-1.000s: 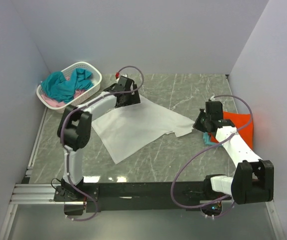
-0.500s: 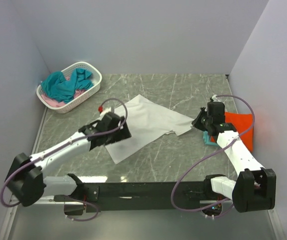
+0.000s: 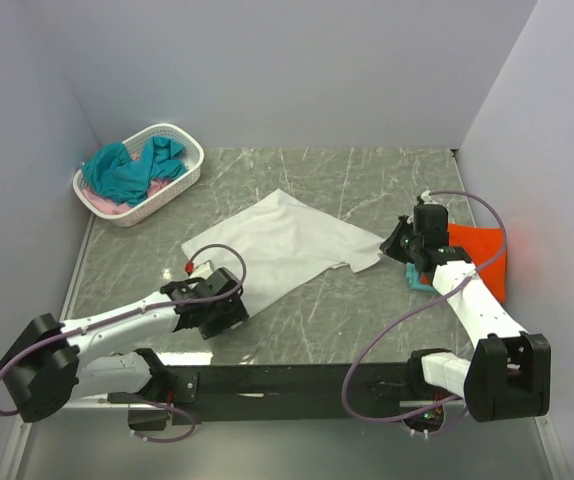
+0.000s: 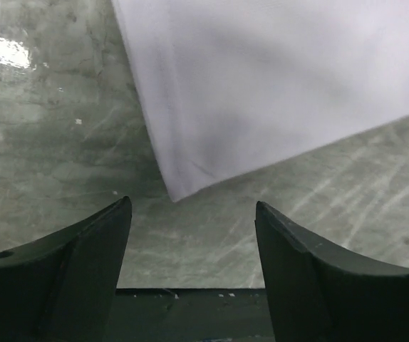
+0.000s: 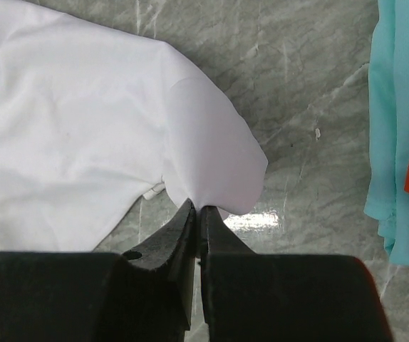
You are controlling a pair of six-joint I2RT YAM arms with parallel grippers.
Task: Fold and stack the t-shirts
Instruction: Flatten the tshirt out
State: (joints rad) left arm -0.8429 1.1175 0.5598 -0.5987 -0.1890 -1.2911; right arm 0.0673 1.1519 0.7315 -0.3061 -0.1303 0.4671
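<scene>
Under the orange shirt (image 3: 485,250) at the right, a teal shirt (image 5: 393,142) shows only as an edge, and the right arm (image 3: 472,300) covers part of both. Far left, the basket (image 3: 167,193) holds more teal cloth (image 3: 122,175) with a sliver of pink cloth (image 3: 100,203) beneath. From above, the left gripper (image 4: 192,206) hides the near corner of the white shirt (image 3: 287,240). Its wrist view shows the fingers apart, with that corner just beyond them. The left arm (image 3: 117,322) lies low, reaching rightward along the near edge of the table (image 3: 367,310). The right arm stretches far and leftward, its gripper (image 5: 199,210) clamped on the white shirt's right sleeve.
</scene>
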